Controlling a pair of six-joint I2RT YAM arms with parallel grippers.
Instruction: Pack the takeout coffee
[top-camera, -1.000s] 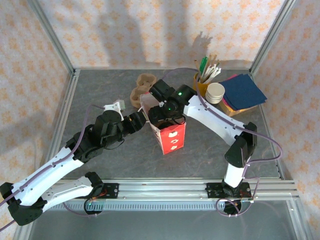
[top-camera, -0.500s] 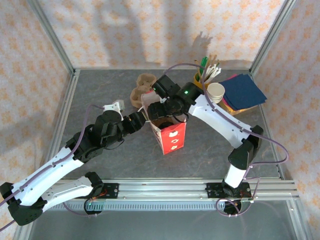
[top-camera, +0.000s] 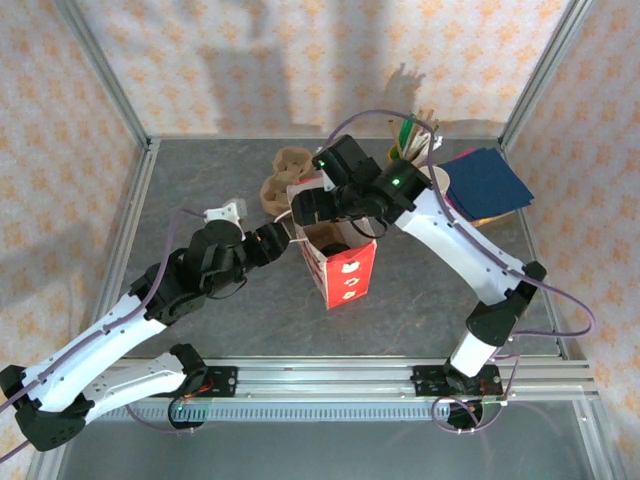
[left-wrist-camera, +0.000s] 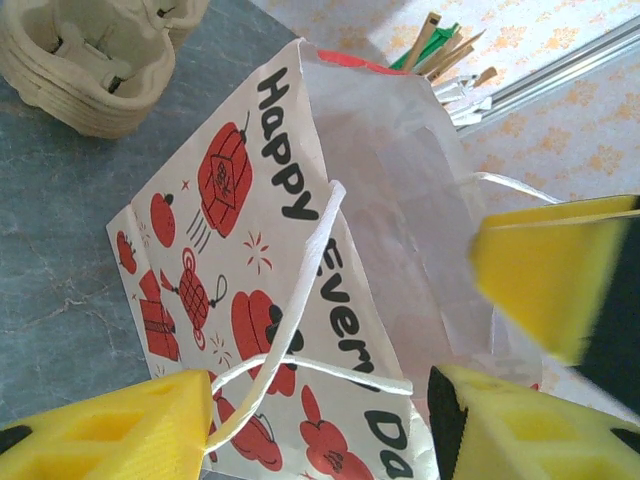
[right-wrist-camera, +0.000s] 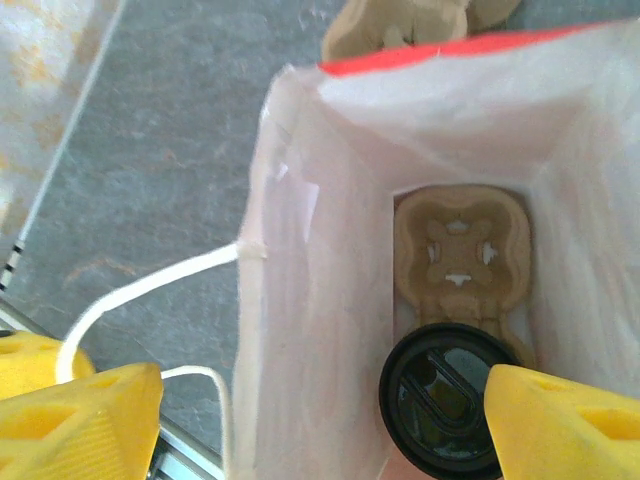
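My right end effector (right-wrist-camera: 320, 415) is spread and empty. The lidded cup (right-wrist-camera: 445, 400) looks light and squashy. I would hold its sides softly.

**Enclosure and Work Surface**

The table top (top-camera: 190, 180) is a flat slab with a grey, marbled stone finish. Pale wallpaper with a repeating orange floral motif covers the back wall (top-camera: 300, 60), left wall (top-camera: 45, 160) and right wall (top-camera: 600, 170). Aluminium posts (top-camera: 100, 68) slant up from the two far corners. An aluminium rail (top-camera: 330, 374) runs along the near edge. Soft shadows fall on the back wall.
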